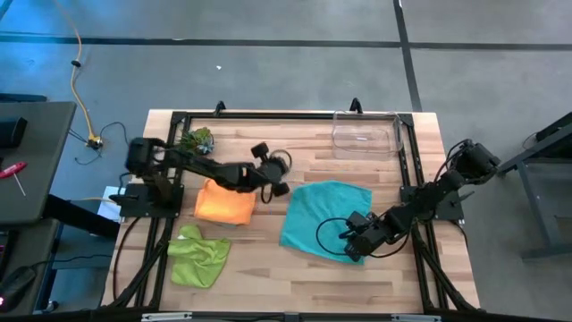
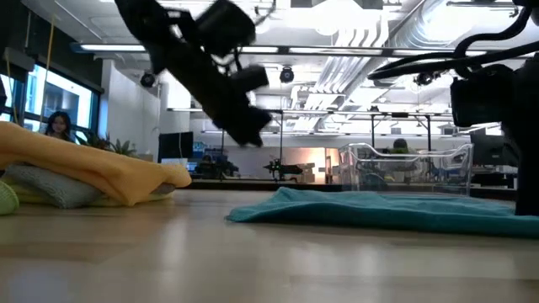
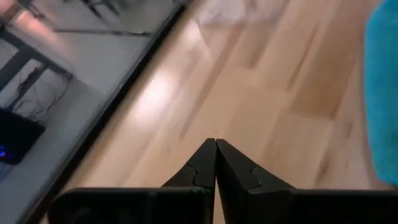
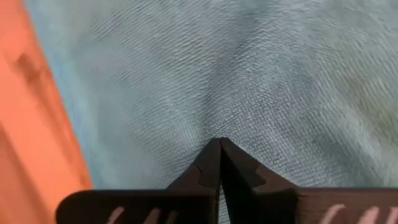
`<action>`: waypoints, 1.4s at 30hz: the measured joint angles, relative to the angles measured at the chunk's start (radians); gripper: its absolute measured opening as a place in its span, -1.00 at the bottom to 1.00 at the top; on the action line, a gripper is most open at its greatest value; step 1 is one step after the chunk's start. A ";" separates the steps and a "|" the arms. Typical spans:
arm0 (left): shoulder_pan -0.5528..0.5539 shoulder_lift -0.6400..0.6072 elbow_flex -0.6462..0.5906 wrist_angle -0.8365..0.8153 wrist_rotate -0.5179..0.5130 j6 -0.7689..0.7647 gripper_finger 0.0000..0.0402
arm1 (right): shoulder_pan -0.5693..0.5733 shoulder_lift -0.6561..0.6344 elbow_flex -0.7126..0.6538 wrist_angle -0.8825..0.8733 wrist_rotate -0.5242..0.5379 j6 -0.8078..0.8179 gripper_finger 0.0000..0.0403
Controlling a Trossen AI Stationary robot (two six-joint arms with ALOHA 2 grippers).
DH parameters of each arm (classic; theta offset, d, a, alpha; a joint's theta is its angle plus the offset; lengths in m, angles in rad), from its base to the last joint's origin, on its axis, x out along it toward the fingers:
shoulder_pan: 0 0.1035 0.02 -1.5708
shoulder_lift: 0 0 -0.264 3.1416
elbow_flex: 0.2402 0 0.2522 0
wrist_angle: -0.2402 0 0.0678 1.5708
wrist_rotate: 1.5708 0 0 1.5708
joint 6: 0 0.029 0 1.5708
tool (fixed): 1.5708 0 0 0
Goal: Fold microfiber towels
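A wooden table (image 1: 295,277) is seen from above. A teal towel (image 1: 317,213) is spread flat near its middle. Left of it, an orange towel (image 1: 225,203) is stacked on a grey towel (image 2: 50,185), and a crumpled lime green towel (image 1: 198,255) is set nearer the front edge. A clear plastic bin (image 1: 365,134) is placed at the far edge. The right gripper (image 1: 356,241) is held closed, empty, over the teal towel's corner. The left gripper (image 1: 279,189) is raised above bare wood between the orange and teal towels, fingers pressed together, nothing gripped.
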 joint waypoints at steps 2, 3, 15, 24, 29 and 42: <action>0.011 -0.063 0.000 -0.030 0.074 0.004 -1.00 | 0.004 0.000 0.001 0.001 -0.028 -0.040 -1.00; 0.013 -0.088 0.000 -0.022 0.122 0.004 -1.00 | 0.008 0.000 0.001 0.000 -0.035 -0.059 -1.00; -0.057 -0.151 0.001 0.124 0.677 -0.161 -1.00 | 0.066 -0.058 0.049 -0.098 -0.056 -0.269 -1.00; -0.111 -0.039 0.001 0.366 0.644 -0.241 -1.00 | 0.065 -0.206 0.090 -0.250 0.124 -0.251 -1.00; -0.106 0.034 0.027 0.390 0.676 -0.311 -1.00 | 0.080 -0.320 0.051 -0.424 0.251 -0.077 -1.00; -0.125 0.145 0.260 0.156 0.671 -0.140 -1.00 | 0.034 -0.703 -0.301 -0.100 0.318 0.002 -1.00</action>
